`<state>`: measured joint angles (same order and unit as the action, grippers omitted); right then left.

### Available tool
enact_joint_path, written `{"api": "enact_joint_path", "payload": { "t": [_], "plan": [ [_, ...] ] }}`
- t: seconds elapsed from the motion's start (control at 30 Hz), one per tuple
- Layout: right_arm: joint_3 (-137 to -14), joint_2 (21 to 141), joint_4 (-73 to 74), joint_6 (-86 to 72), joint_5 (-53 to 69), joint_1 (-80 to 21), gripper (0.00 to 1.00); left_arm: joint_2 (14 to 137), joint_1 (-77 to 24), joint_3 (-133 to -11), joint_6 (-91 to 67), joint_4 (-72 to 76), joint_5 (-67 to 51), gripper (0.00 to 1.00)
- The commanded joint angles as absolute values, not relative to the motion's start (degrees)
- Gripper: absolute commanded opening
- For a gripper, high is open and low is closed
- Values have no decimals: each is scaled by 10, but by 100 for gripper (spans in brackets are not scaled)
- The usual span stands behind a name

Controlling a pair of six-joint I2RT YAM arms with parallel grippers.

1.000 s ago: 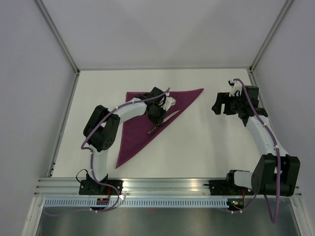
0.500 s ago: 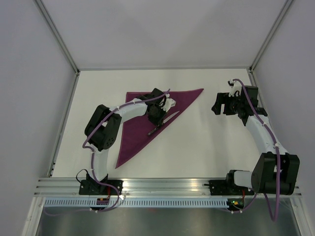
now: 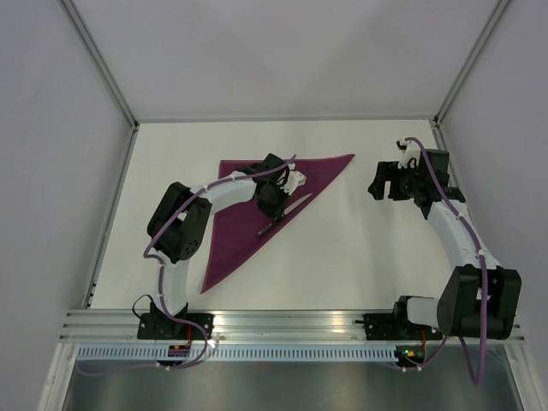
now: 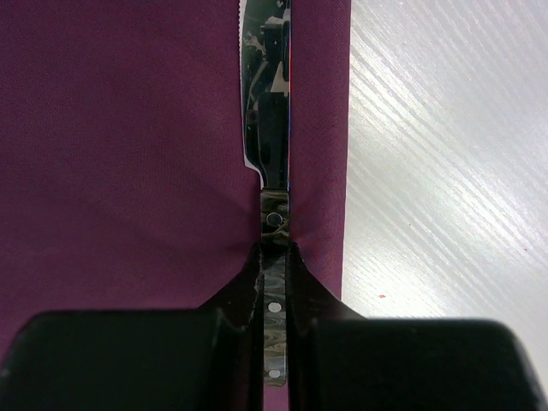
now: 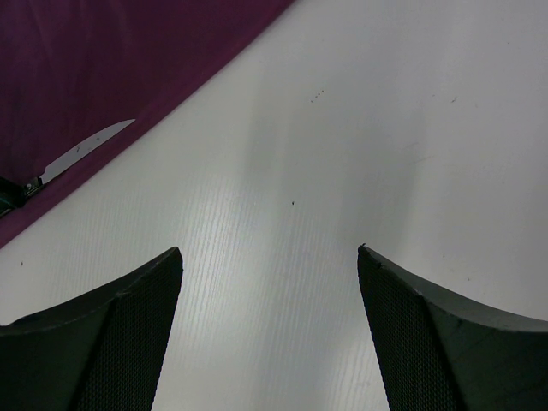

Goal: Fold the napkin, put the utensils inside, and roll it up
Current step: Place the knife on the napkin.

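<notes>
The napkin (image 3: 244, 214), a deep magenta cloth, lies flat on the white table (image 3: 360, 248) left of centre. It is folded into a triangle, with one straight edge along the far side, a long diagonal edge facing right, and a narrow tip pointing toward the near edge. A table knife (image 3: 289, 208) lies on it just inside the diagonal edge and parallel to it, the silver blade aimed at the far right corner of the cloth and the dark riveted handle toward the near side. The left gripper (image 4: 274, 257) reaches over the napkin from the left, its two fingers (image 4: 244, 287) closed tight on the knife's handle just behind the blade. In the left wrist view the cloth puckers slightly at the fingertips. The knife appears to rest on the fabric, though from this angle it cannot be told whether it is pressed down or held a little above it. The right gripper (image 3: 390, 184) hangs over bare table to the right of the napkin, well apart from it. Its fingers (image 5: 111, 334) are spread wide with nothing between them, and its wrist camera shows the napkin's edge and the knife's blade at the far left of the view.
</notes>
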<state>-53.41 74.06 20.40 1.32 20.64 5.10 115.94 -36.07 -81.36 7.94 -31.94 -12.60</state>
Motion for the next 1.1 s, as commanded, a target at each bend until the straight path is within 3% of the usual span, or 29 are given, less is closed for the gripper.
{"api": "enact_joint_path", "payload": {
  "t": [0.0, 0.7, 1.07],
  "plan": [
    [-548, 740, 193, 15, 200, 53, 88, 1159, -364, -815, 61, -305, -137, 9],
    [-548, 738, 193, 15, 200, 54, 88, 1110, -367, -814, 53, -305, -122, 48],
    [-546, 734, 192, 15, 200, 53, 88, 1023, -367, -834, 36, -308, -57, 55]
  ]
}}
